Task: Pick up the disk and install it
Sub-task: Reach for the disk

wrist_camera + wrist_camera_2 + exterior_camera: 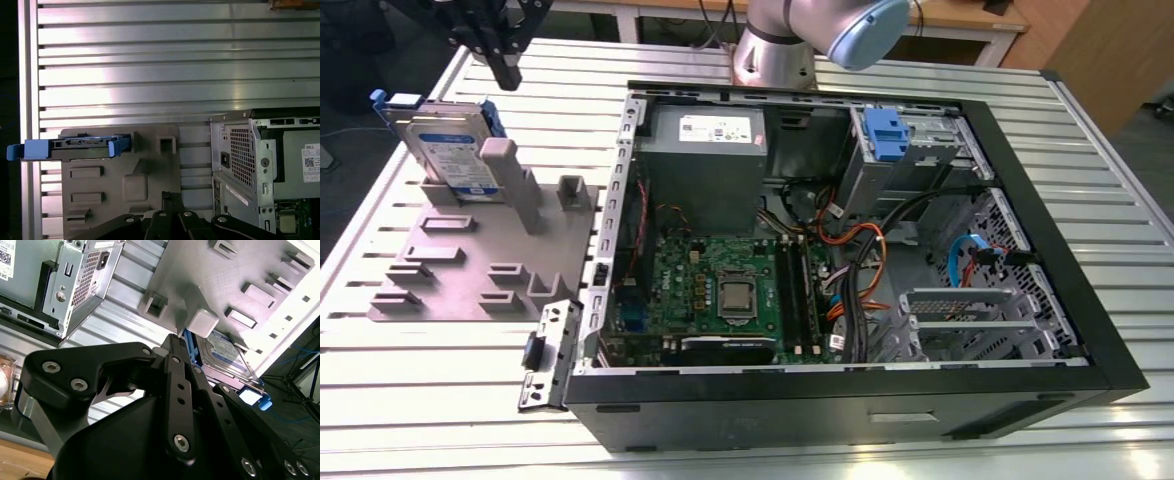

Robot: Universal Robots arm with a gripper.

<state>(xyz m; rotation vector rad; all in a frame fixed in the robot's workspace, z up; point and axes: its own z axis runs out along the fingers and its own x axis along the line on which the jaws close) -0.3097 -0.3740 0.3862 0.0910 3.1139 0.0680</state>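
You see the disk (75,147) standing on its edge in the grey holder (150,172) on the metal worktop (150,75). The computer case (242,155) sits beside the holder. The black gripper (169,199) hangs over the holder.

- Ribbed aluminium desk (440,400), bright glare patches on slats in first wrist view.
- Wooden cabinet panel (1107,60) beyond desk, at exterior view's right.
- Dark floor (340,170) off exterior view's left.

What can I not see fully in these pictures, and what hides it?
Exterior view: lower part of the disk, hidden by the grey fixture.
Exterior view: upper part of the gripper, cut off by the top edge.
First wrist view: the disk's label, as the disk is seen edge-on.
Second wrist view: part of the disk, behind the gripper.
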